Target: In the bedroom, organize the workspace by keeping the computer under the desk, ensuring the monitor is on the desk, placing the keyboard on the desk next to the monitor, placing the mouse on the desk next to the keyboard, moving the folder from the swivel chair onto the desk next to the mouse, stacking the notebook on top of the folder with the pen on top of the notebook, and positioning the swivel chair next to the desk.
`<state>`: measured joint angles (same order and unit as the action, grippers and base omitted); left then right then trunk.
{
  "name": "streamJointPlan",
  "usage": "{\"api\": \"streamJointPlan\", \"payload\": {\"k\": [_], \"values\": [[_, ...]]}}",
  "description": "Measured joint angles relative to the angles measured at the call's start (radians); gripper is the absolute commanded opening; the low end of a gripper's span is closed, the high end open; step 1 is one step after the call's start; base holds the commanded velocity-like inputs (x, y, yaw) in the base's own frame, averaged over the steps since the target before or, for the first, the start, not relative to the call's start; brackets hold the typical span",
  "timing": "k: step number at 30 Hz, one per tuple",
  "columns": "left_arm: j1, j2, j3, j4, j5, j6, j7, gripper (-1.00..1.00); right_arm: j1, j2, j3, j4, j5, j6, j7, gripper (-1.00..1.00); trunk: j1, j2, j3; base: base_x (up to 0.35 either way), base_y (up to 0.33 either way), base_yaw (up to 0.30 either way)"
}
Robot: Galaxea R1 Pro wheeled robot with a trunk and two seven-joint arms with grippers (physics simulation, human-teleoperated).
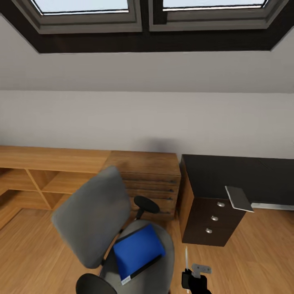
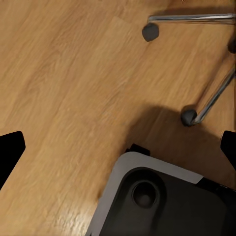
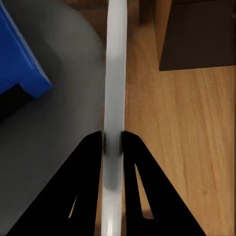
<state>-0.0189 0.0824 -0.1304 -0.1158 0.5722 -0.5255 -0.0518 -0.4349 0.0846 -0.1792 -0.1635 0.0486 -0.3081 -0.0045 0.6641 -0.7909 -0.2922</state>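
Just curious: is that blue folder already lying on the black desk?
No, the folder lies on the swivel chair seat, beside the desk.

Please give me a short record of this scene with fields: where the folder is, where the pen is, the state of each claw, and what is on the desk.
folder: bright blue folder lies flat on the seat of the swivel chair
pen: pen clamped in the right claw, beside the chair seat
left claw: left claw open, above the wooden floor near the chair's castors
desk: black desk at right; a thin grey panel near its front edge
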Motion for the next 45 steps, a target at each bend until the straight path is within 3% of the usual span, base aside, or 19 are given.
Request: {"api": "streamJointPlan", "payload": {"k": [14,45], "values": [[0.001,-0.001,-0.001,0.000,0.000,0.000,0.000,1.00,0.000,-0.001,0.000,0.000,0.000,0.000,0.000,-1.00,0.000,0.000,0.000,0.083,-0.177,0.000],[0.001,-0.001,0.000,0.000,0.000,0.000,-0.001,1.00,0.000,-0.001,0.000,-0.001,-0.001,-0.002,0.000,-1.00,0.000,0.000,0.000,-0.151,-0.271,0.000]]}}
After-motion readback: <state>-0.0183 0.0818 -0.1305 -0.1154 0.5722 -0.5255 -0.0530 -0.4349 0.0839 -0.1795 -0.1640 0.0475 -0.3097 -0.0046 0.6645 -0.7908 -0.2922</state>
